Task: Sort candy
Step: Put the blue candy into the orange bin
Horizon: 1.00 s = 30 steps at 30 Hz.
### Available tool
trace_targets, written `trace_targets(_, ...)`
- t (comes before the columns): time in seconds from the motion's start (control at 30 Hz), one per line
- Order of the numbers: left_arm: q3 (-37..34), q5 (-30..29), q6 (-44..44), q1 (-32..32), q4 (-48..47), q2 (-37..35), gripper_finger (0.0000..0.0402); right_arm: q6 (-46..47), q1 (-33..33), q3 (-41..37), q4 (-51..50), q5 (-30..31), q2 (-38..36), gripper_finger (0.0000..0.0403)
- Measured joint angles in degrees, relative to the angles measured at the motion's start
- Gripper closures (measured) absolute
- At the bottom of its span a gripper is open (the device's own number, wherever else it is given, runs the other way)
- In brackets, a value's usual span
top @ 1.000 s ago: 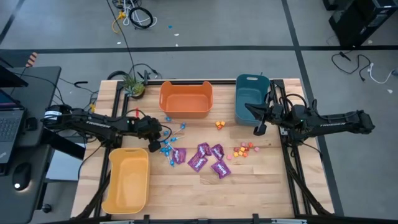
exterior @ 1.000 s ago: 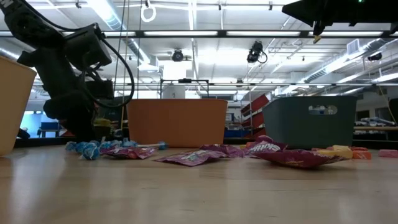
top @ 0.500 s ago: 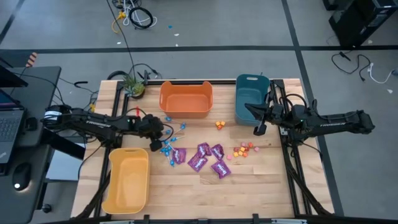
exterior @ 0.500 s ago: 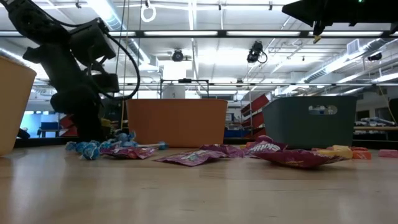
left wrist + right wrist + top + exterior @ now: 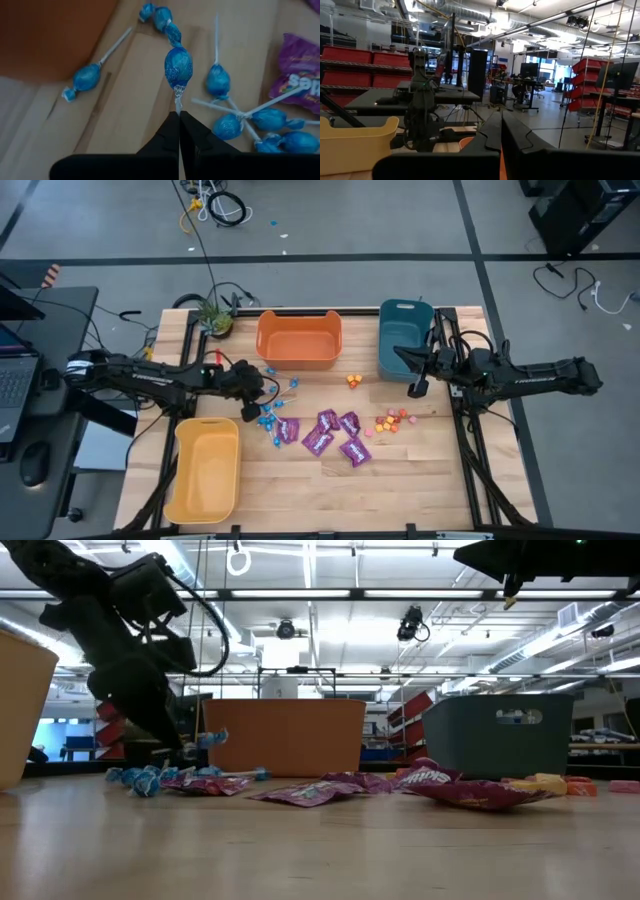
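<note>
Left gripper [image 5: 178,116] clamped on the stick of a blue lollipop [image 5: 178,67], holding it clear above the table [image 5: 400,480], near the orange bin [image 5: 298,340] and over the other lollipops [image 5: 268,418]. Purple packets [image 5: 330,432] lie mid-table, small orange and pink pieces [image 5: 392,420] beyond them. Right gripper [image 5: 416,389] waits beside the teal bin [image 5: 404,335], jaws together, empty.

Five purple packets [image 5: 327,431], three bins [image 5: 299,338] (lollipops [image 5: 268,418] uncountable)

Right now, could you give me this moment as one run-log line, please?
left gripper: shut on lollipop, lifted | right gripper: shut, empty, beside teal bin
</note>
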Motion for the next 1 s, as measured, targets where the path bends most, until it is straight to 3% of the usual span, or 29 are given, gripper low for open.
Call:
trace_targets(0.53, 0.0, -0.1, 4.8, -0.1, 2.7, -8.3, 0.0401, 0.5, 0.1, 0.0, 0.0, 0.0, 0.0, 0.0402)
trace_targets(1.0, 0.0, -1.3, 8.4, -0.1, 10.0, -9.8, 0.0401, 0.9, 0.1, 0.0, 0.0, 0.0, 0.0, 0.0403)
